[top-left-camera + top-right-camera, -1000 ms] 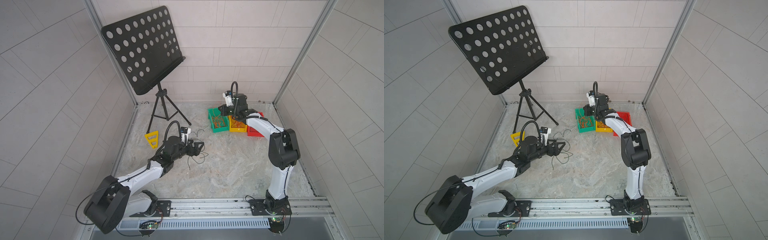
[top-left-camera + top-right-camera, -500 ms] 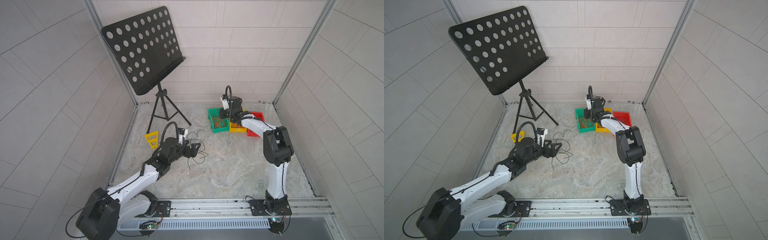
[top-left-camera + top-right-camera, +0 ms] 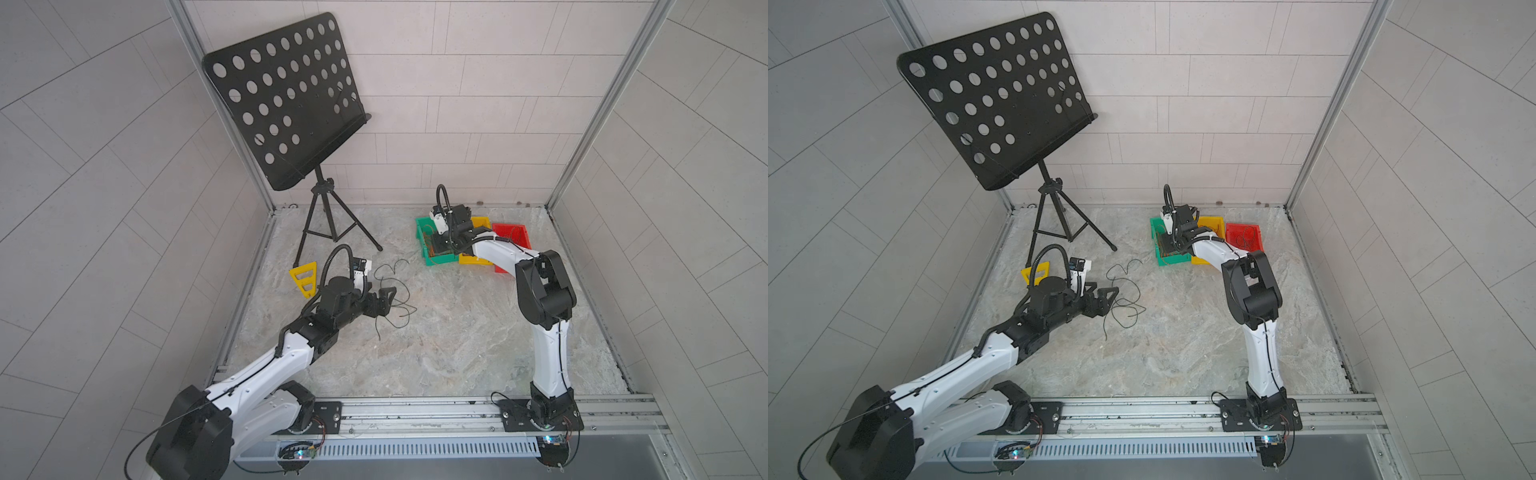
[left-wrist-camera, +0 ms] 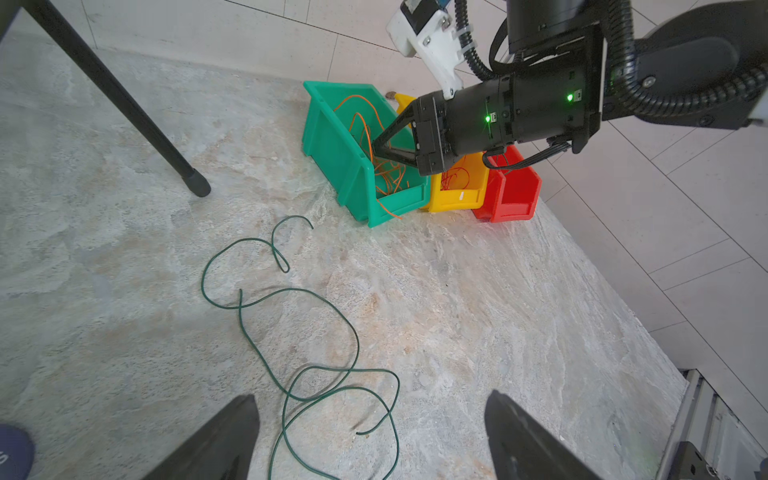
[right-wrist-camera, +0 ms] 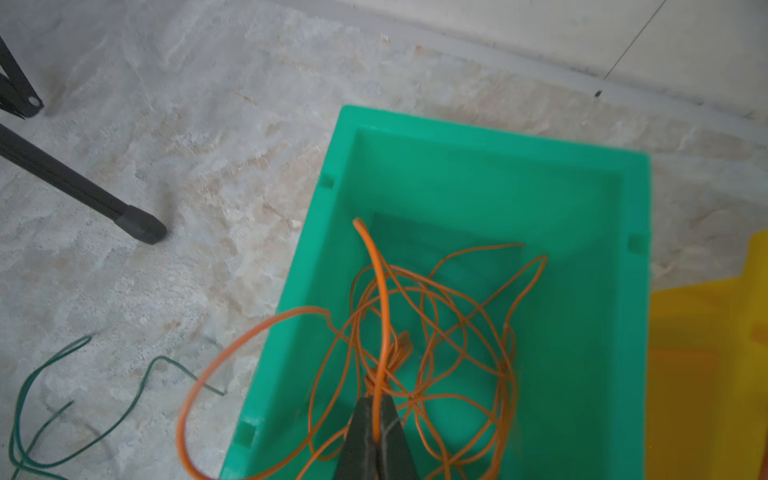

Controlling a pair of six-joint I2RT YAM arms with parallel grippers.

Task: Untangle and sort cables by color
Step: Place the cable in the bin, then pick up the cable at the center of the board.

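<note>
This is a robot lab test cell. Two arms [image 3: 266, 370] are bolted to an aluminium rail [image 3: 415, 409] along the front of a marble-patterned bench [image 3: 436, 353]. Pale panel walls [image 3: 478, 83] and metal posts [image 3: 606, 108] box it in. Bare circuit boards [image 3: 298, 454] with lit LEDs sit below the rail. A music stand [image 3: 324, 141] and coloured bins [image 3: 509, 232] serve as props.

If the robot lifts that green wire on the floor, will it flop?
Probably floppy: the green wire lies in loose loops. It likely weighs little, being so thin. Its loops cross, so they may snag.

Left end effector [image 4: 372, 402] low, jaws wide; right end effector [image 5: 376, 402] pinched tight.
</note>
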